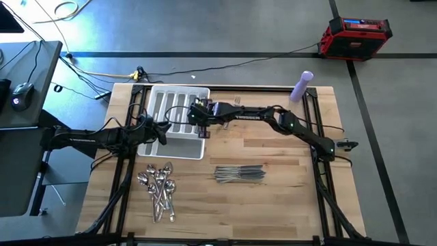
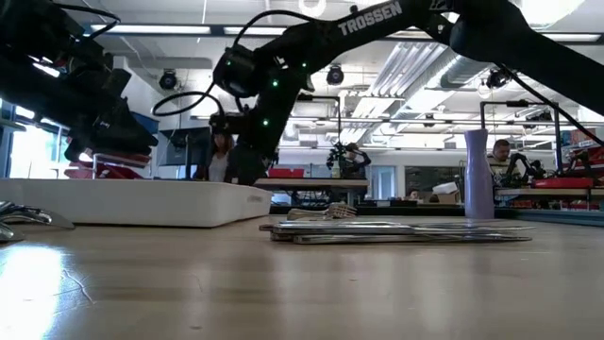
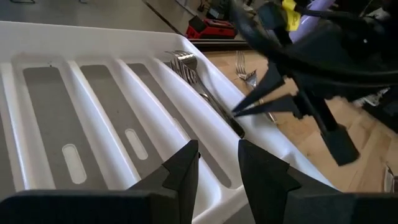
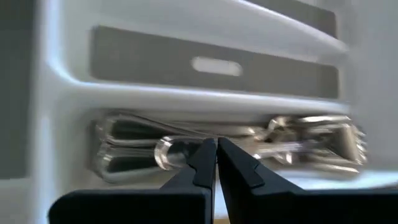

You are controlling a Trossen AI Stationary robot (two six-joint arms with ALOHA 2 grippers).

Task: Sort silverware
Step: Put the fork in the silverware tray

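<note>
Wooden bench, carrying a white compartmented tray toward its far left part; a heap of spoons near the front left edge; a bundle of knives at front centre, well apart from the tray; a few loose forks on the wood just beside the tray's right wall; and a lavender bottle at the far right corner. Forks already sorted lie stacked in the tray's rightmost slot. Right gripper: extended over that slot, fingers shut, tips down at the fork handles; whether it pinches one cannot be told. Left gripper: at the tray's near left edge, fingers a little apart, holding nothing, seemingly steadying or waiting. Step in hand, by judgement: placing or settling a fork in its slot; spoons and knives not yet sorted. Hazards: the right gripper, so low in a narrow slot, may snag the stack on lifting and drag forks over the wall; pressing down may tilt or shift the light tray, the more so if the left gripper nudges its rim; the two arms work close over one tray and may collide
</note>
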